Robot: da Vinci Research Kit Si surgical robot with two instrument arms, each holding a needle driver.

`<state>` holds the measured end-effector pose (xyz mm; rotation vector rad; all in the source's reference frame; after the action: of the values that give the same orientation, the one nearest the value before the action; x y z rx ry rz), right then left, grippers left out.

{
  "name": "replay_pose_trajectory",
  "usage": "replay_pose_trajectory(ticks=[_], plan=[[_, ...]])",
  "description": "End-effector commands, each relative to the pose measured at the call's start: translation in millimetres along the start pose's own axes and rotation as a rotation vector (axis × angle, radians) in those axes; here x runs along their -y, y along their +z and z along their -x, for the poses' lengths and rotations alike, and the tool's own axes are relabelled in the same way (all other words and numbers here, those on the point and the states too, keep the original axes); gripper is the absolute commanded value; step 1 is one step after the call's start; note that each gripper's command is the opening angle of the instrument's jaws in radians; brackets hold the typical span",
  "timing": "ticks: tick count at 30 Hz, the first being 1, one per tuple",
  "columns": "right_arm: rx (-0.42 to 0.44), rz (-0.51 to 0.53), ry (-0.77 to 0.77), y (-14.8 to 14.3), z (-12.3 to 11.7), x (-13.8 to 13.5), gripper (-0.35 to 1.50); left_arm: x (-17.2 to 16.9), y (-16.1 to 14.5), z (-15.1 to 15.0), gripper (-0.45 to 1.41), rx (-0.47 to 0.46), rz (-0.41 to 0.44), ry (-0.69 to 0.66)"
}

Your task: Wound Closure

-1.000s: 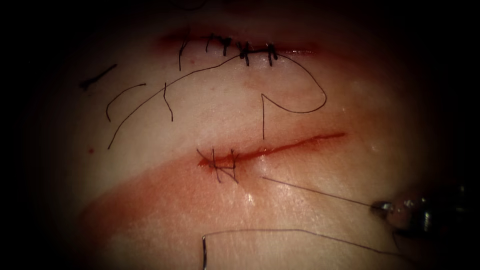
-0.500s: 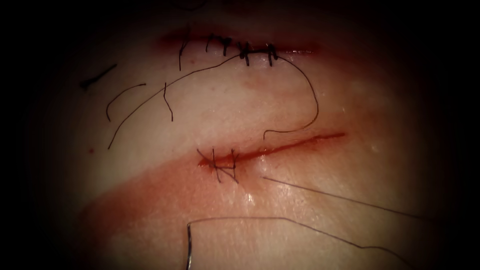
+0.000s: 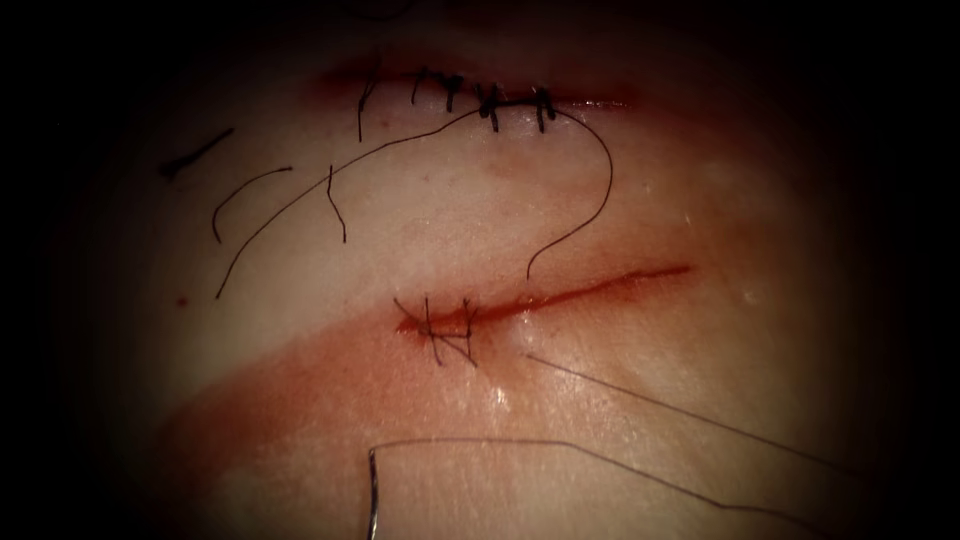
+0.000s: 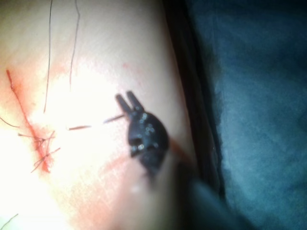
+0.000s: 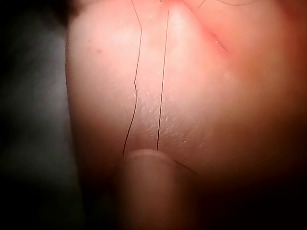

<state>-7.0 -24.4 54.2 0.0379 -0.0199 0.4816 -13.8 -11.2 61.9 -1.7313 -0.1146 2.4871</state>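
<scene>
Status: about a third of the lower cut [image 3: 600, 286] is closed. Stitches [image 3: 440, 325] sit on its left end; the rest, out to the right end, is open. The upper cut [image 3: 590, 101] near the far edge of the tissue [image 3: 700, 200] is stitched along most of its length.

Needle [image 3: 372, 495] is not in the tissue. It is near the tissue's near edge, below the stitches, and the left tool is holding it.

Thread [image 3: 650, 400] comes out of the tissue just below the cut, right of the stitches, and runs off toward the right edge. A second strand leads back to the needle.

Left tool [image 4: 128, 101]: jaws grasping the needle just beside the needle's end in the left wrist view.

Right tool [image 5: 148, 187]: two thread strands run up to it; can't tell its grip.

Cut ends of thread [image 3: 245, 190] lie left of centre. Red fluid [image 3: 300, 380] is smeared below the cut.
</scene>
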Motion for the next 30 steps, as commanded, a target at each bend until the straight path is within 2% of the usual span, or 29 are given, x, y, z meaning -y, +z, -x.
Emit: replay_pose_trajectory(ticks=[1,3,8,12,15,18,19,23,24,27,30], plan=[[-0.063,0.033,0.038,0.1,-0.8,-0.1,1.38,-0.6,0.8,0.4,-0.45,-0.002,0.003,-0.003],[-0.124,0.078,0.034,-0.5,-2.1,-1.3,1.48,-0.6,0.8,0.4,-0.45,-0.002,0.003,-0.003],[-0.203,0.079,0.032,-2.1,-5.6,-4.0,1.48,-0.7,0.8,0.4,-0.45,-0.002,0.003,-0.003],[-0.249,0.137,0.007,-3.6,-9.3,-7.2,1.48,-0.7,0.9,0.4,-0.45,-0.002,0.002,-0.002],[-0.280,0.138,0.007,-4.6,-11.5,-9.3,1.48,-0.8,0.9,0.5,-0.45,-0.001,0.001,-0.002],[-0.361,0.039,-0.001,-5.0,-12.9,-10.0,1.48,-0.8,0.9,0.5,-0.45,-0.001,0.001,-0.001],[-0.414,-0.031,-0.015,-5.1,-13.3,-9.9,1.48,-0.9,0.9,0.5,-0.45,-0.001,0.001,-0.001],[-0.465,-0.284,-0.070,-4.9,-14.3,-8.9,1.50,-0.8,0.9,0.6,-0.45,-0.001,0.001,-0.001],[-0.529,-0.375,-0.078,-5.0,-14.8,-8.7,1.50,-0.8,1.0,0.6,-0.45,-0.001,0.001,-0.001],[-0.600,-0.499,-0.080,-5.1,-15.7,-9.4,1.50,-0.9,1.1,0.8,-0.45,-0.001,0.000,0.000],[-0.680,-0.578,-0.057,-5.3,-16.8,-10.6,1.48,-1.0,1.3,0.9,-0.45,0.000,-0.002,0.002]])
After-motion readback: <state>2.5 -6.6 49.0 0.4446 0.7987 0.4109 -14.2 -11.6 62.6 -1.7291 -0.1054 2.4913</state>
